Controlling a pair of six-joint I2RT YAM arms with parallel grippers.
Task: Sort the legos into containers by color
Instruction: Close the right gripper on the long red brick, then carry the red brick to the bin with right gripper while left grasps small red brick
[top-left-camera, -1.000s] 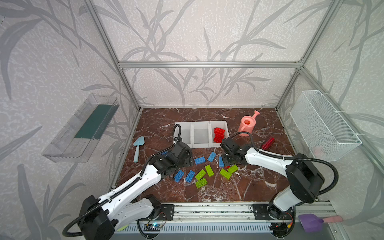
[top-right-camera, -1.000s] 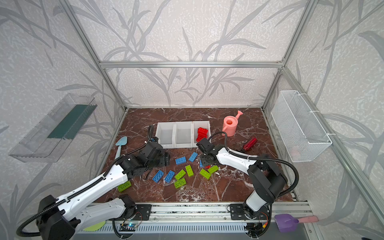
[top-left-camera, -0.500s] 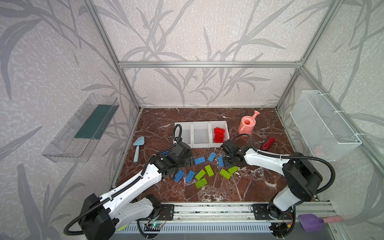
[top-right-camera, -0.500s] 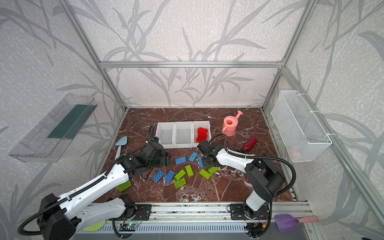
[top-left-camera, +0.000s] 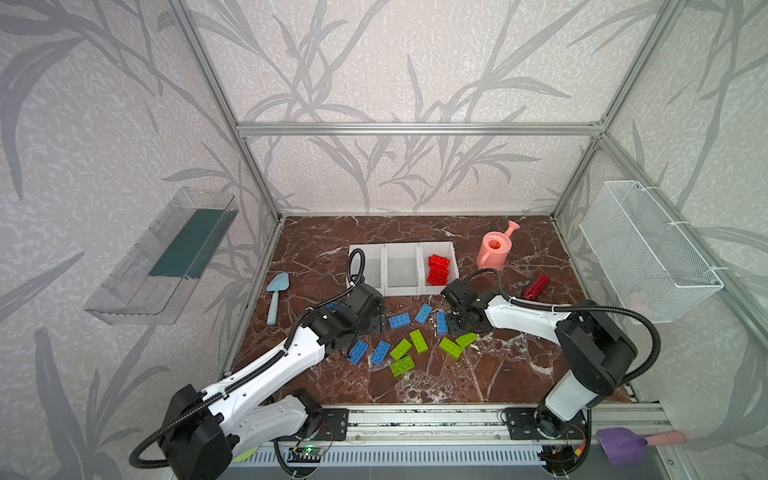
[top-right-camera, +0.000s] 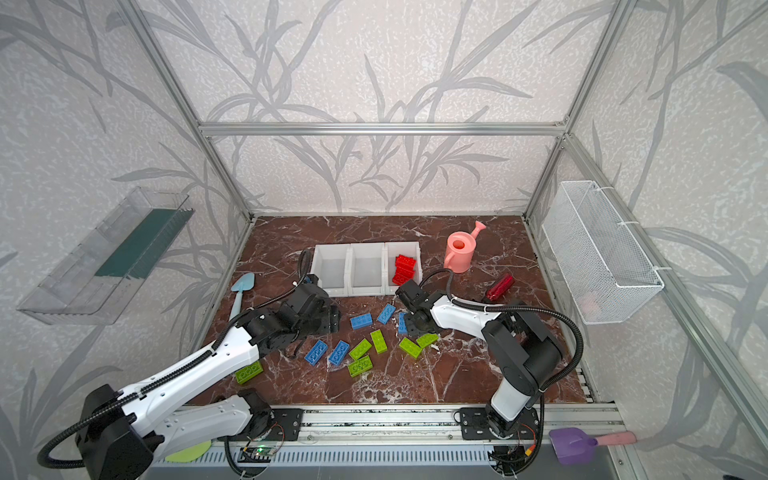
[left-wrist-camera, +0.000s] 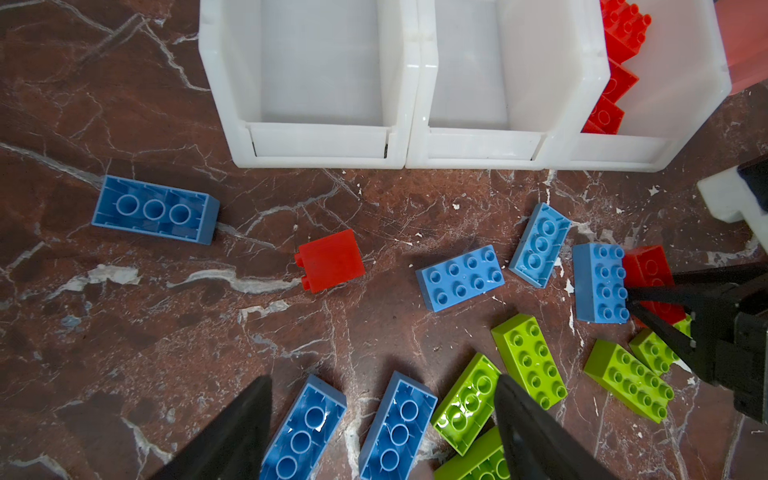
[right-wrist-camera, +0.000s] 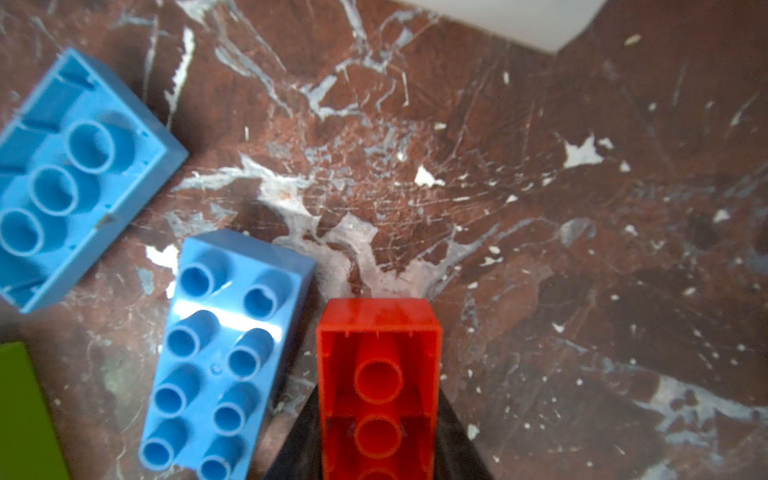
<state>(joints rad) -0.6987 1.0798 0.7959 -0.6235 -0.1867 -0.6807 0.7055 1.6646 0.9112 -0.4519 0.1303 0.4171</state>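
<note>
Right gripper (right-wrist-camera: 378, 415) clamped on a red lego (right-wrist-camera: 378, 365): the brick sits lengthwise between the two dark fingers (right-wrist-camera: 453, 453), its hollow underside toward the wrist camera and its far end reaching past the fingertips over the marble floor (right-wrist-camera: 540, 166); whether it touches the floor cannot be told. A studs-up blue lego (right-wrist-camera: 224, 353) lies just beside the held brick, close to one finger, and a studs-down blue lego (right-wrist-camera: 70, 174) lies a little farther off. In both top views this grip sits near centre frame, at the right edge of the loose pile and just below the containers (top-left-camera: 384, 266), three white bins in a row at mid-frame; the rightmost bin holds a heap of red legos (top-left-camera: 438, 268). Left gripper (left-wrist-camera: 382, 380) hangs with its fingers spread well apart, clamped on nothing, above two studs-down blue legos (left-wrist-camera: 395, 424) and a lime green lego (left-wrist-camera: 467, 399). A short red brick (left-wrist-camera: 330, 259) lies on its side, alone, between that gripper and the bins. In a top view the loose blue and green legos (top-left-camera: 419, 341) are scattered between the two arms, lower centre of frame; one stray green lego (top-right-camera: 249, 371) lies apart at lower left, beside the left arm
</note>
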